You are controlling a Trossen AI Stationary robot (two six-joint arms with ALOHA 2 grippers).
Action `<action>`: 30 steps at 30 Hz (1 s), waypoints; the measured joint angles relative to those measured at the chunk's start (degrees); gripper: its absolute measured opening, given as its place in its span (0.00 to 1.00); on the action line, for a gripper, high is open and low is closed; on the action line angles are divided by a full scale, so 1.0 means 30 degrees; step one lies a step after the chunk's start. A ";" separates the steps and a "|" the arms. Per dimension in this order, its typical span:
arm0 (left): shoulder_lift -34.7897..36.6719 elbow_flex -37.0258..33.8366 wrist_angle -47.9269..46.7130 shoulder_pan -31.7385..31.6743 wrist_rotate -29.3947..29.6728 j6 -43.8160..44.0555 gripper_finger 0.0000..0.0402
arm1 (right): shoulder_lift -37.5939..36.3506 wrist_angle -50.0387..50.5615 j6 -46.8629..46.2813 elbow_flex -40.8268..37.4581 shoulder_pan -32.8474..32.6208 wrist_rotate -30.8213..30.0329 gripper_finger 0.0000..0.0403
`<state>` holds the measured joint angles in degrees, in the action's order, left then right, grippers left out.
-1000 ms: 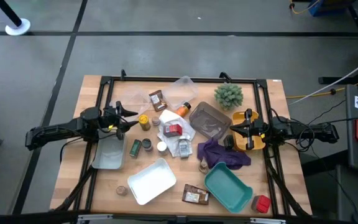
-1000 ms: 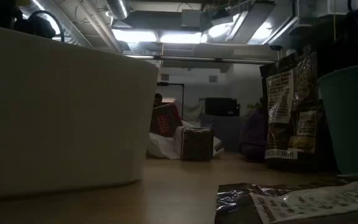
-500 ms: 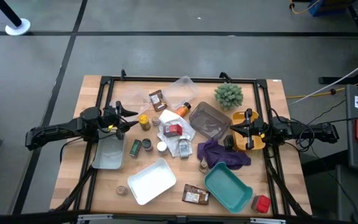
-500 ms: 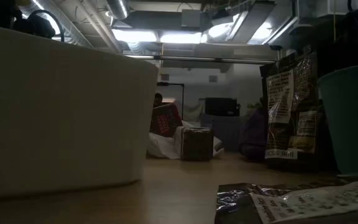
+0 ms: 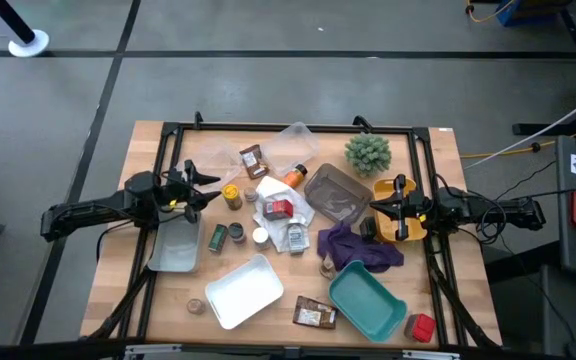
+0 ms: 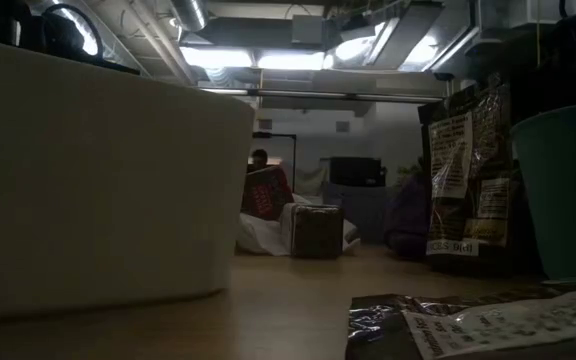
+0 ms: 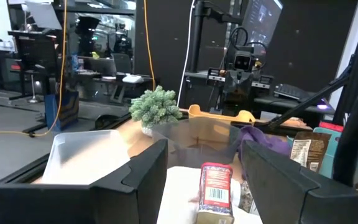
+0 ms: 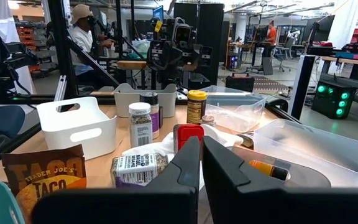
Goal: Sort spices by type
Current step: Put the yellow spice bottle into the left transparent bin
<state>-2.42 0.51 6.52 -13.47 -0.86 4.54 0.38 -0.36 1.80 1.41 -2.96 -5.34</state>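
The spices lie loose across the table's middle: a yellow-capped jar (image 5: pixel 231 193), two green jars (image 5: pixel 218 237), a white-capped jar (image 5: pixel 259 236), an orange jar (image 5: pixel 294 176), a brown packet (image 5: pixel 253 160), a red box (image 5: pixel 278 208) on a white cloth (image 5: pixel 268 222), and another packet (image 5: pixel 313 315) and red box (image 5: pixel 422 327) at the near right. My left gripper (image 5: pixel 208 190) stands open at the table's left edge, level, pointing at the pile; a red-labelled jar (image 7: pixel 215 193) shows beyond its fingers. At the right edge my right gripper (image 5: pixel 372 207) is shut, over a yellow tray (image 5: pixel 415 228).
A grey tray (image 5: pixel 175 248), a white tray (image 5: pixel 245 290), a teal tray (image 5: pixel 366 302) and a clear tray (image 5: pixel 336 193) ring the pile. A clear container (image 5: pixel 293 145) and a green spiky plant (image 5: pixel 368 153) stand at the far edge. A purple cloth (image 5: pixel 353 247) lies by the teal tray.
My left gripper has tipped a little at the wrist while staying in place and open. The spices and trays lie where they were.
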 joint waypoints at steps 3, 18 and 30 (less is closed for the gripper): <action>0.0000 0.0000 0.0010 0.0000 0.0000 0.0000 0.48 | 0.0002 0.0007 0.0000 0.0000 0.0000 0.0096 0.05; -0.0410 0.0879 0.0088 0.0000 0.0583 0.1763 0.48 | 0.0000 -0.1363 -0.2638 -0.0080 0.0000 -0.1929 0.23; -0.8253 0.6576 -0.2609 0.0000 0.0587 0.0780 0.48 | 0.0000 -0.2317 -0.2652 -0.0051 0.0000 -0.3191 0.66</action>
<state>-27.17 20.24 -1.30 -13.47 0.90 6.87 0.38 -7.31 -6.15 1.26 -2.96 -14.92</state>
